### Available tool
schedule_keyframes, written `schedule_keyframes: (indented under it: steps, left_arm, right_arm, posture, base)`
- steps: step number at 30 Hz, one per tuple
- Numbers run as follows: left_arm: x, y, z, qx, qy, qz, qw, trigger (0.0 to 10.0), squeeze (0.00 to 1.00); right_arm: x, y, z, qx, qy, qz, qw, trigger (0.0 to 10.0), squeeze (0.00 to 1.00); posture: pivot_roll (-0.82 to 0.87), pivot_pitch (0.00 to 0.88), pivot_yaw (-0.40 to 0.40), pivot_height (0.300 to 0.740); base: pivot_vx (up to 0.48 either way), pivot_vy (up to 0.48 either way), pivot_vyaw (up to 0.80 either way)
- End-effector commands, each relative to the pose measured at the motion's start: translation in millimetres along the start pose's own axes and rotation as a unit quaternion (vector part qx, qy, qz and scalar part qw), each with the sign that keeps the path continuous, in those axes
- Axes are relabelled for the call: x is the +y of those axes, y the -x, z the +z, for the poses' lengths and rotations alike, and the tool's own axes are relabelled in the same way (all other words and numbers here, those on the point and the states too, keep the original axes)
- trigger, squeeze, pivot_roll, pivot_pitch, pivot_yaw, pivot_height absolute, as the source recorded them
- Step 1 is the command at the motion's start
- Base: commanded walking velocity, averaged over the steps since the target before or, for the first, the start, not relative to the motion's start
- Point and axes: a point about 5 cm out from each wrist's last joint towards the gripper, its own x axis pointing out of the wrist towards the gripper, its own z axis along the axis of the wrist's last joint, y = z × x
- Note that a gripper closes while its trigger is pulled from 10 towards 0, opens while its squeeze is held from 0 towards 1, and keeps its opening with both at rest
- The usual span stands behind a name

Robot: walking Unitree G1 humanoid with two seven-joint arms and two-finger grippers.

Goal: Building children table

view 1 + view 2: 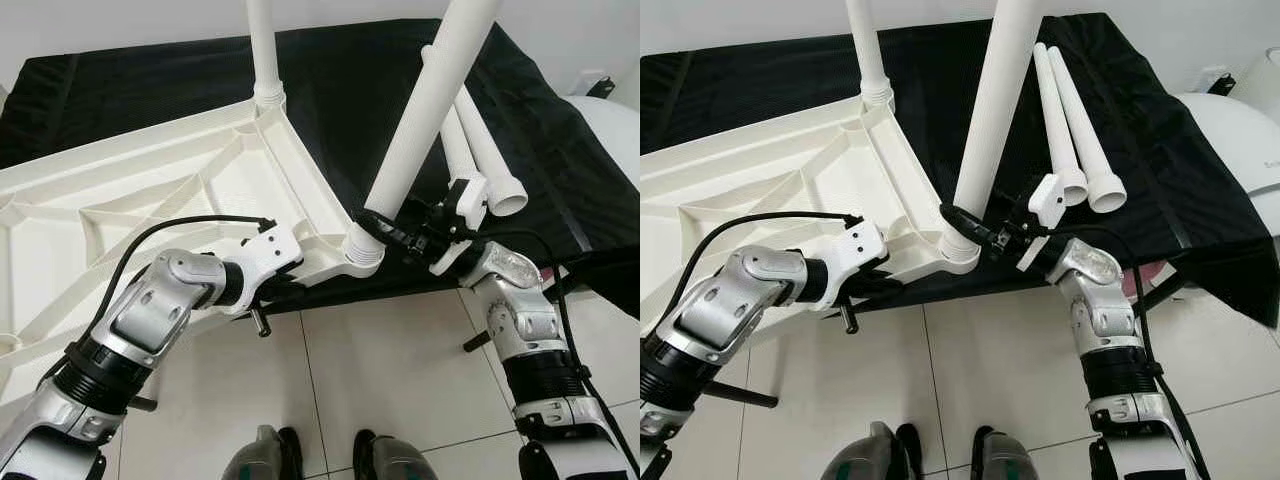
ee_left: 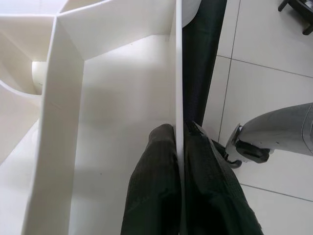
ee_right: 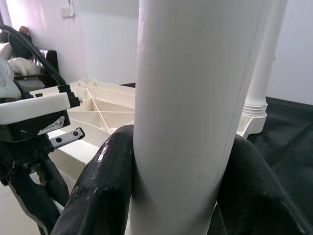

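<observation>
Upturned white ribbed tabletop [image 1: 150,190], rim pinched by left tool [image 2: 180,147]; right tool [image 1: 385,228] clamped around tilted white leg [image 1: 425,110].

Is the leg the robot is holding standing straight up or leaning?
Leaning. The leg tilts sideways out of its corner socket, unlike the straighter far leg. The right gripper clamps it near the base.

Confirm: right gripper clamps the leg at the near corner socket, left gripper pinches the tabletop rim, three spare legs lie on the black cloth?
Nearly. Two spare legs lie on the black cloth, not three, as the right eye view shows. The right gripper on the leg and the left gripper on the tabletop rim are right.
</observation>
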Motion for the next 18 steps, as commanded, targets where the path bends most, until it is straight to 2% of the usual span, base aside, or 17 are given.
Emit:
schedule_keyframes:
  steps: [1,9,18]
  left_arm:
    - [0.3,-1.1,-10.6,0.018,0.019,-0.005,1.0,10.0,0.0]
    - [0.1,-0.2,-10.8,0.018,0.02,-0.003,1.0,10.0,0.0]
    - [-0.6,-1.0,-11.1,0.016,0.02,-0.004,1.0,10.0,0.0]
  right_arm:
    - [10.0,4.3,-21.0,0.052,-0.02,0.014,0.998,10.0,0.0]
    - [13.5,0.4,-17.0,0.055,-0.004,0.025,0.998,10.0,0.0]
    - [11.6,2.5,-18.3,0.055,-0.017,0.012,0.998,10.0,0.0]
  posture:
    - [-0.07,0.205,0.034,0.74]
    - [-0.07,0.202,0.03,0.74]
    - [-0.07,0.197,0.027,0.74]
  base:
    - [0.0,0.0,0.0]
    - [0.0,0.0,0.0]
    - [0.0,0.0,0.0]
